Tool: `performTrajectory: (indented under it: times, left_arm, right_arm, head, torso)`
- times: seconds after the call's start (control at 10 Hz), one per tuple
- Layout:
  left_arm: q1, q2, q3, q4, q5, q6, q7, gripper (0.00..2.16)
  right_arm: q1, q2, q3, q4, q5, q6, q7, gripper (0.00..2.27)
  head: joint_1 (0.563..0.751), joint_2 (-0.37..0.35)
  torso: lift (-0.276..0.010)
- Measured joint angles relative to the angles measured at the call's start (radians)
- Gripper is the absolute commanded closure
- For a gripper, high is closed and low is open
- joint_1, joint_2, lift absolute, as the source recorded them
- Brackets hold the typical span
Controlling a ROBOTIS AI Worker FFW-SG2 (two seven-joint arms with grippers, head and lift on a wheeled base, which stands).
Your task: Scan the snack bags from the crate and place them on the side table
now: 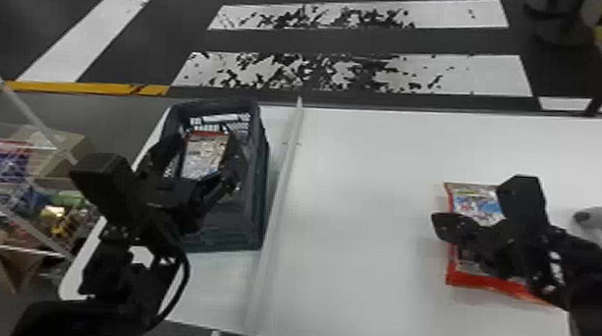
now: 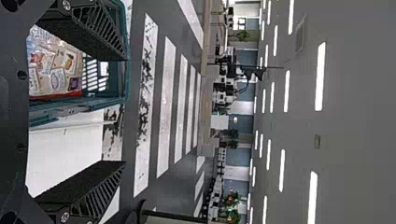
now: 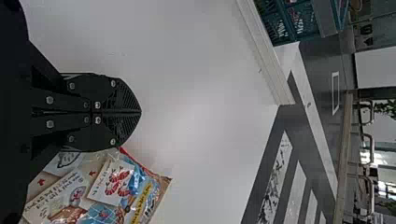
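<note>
Left arm [image 1: 129, 230]: nearest the head camera, entering at the bottom edge and leading to the crate [image 1: 259, 202].
Left gripper [image 1: 198, 150]: over the crate, fingers well apart and holding nothing, presumably spread to straddle a bag.
Crate bag [image 1: 205, 155]: inside the crate, beneath the left gripper, likely kept there until its turn to be scanned.
Table bag [image 1: 475, 201]: flat on the table [image 1: 362, 207], well right of the crate, probably laid there to be near the scanner [image 1: 599, 222].
Right gripper [image 1: 437, 225]: right of the crate, over the table bag, perhaps so placed to turn or steady it.
Left wrist view: the same wide finger gap, with the crate bag lying beyond it within the crate walls; no grip has been made.
Right wrist view: right gripper's fingers pressed together with nothing between them, the table bag just beside; closed fingers would suit nudging more than lifting, while the crate stands well apart.
</note>
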Motion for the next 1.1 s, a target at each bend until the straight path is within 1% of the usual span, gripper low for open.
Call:
performTrajectory:
  times: [0.1,0.2,0.3,0.4,0.5,0.6,0.7,0.8,1.0,1.1]
  left_arm:
    - [-0.001,0.0,0.0,0.0,0.0,0.0,0.0,0.09]
    - [-0.001,0.0,-0.001,-0.002,0.0,0.001,0.0,0.09]
    - [0.001,0.0,-0.001,-0.008,0.0,0.004,0.0,0.09]
    - [0.005,0.0,0.0,-0.011,0.0,0.006,-0.001,0.09]
    - [0.006,0.0,0.0,-0.018,-0.001,0.008,-0.002,0.09]
    - [0.007,0.0,-0.003,-0.027,-0.002,0.014,-0.004,0.09]
    - [0.007,0.0,-0.006,-0.041,-0.002,0.029,-0.004,0.09]
    - [0.008,0.0,-0.009,-0.056,-0.004,0.052,-0.002,0.09]
    - [0.015,0.0,-0.031,-0.077,-0.023,0.093,0.013,0.09]
    - [0.018,0.0,-0.043,-0.079,-0.028,0.098,0.018,0.09]
  right_arm:
    - [0.029,0.0,-0.014,-0.049,-0.036,-0.001,0.0,0.46]
    - [0.068,0.0,-0.047,-0.125,-0.095,0.002,0.001,0.0]
    - [0.105,0.0,-0.097,-0.204,-0.143,0.02,0.0,0.0]
    - [0.134,0.001,-0.158,-0.265,-0.176,0.043,-0.001,0.06]
    - [0.154,0.001,-0.216,-0.302,-0.188,0.065,-0.003,0.06]
    - [0.168,0.0,-0.271,-0.315,-0.195,0.083,-0.003,0.06]
    - [0.18,-0.001,-0.319,-0.318,-0.201,0.103,-0.005,0.06]
    - [0.191,-0.004,-0.358,-0.318,-0.204,0.116,-0.026,0.07]
    - [0.204,-0.027,-0.411,-0.3,-0.198,0.138,-0.054,0.07]
    - [0.205,-0.04,-0.427,-0.278,-0.193,0.141,-0.067,0.08]
  head:
    - [0.695,0.198]
    - [0.695,0.196]
    - [0.695,0.188]
    - [0.695,0.157]
    - [0.695,0.115]
    - [0.695,0.096]
    - [0.695,0.052]
    - [0.695,0.013]
    - [0.695,-0.056]
    - [0.695,-0.089]
  torso:
    - [-0.094]
    - [-0.094]
    - [-0.094]
    - [-0.094]
    - [-0.094]
    - [-0.094]
    - [-0.094]
    - [-0.094]
    - [-0.094]
    - [-0.094]
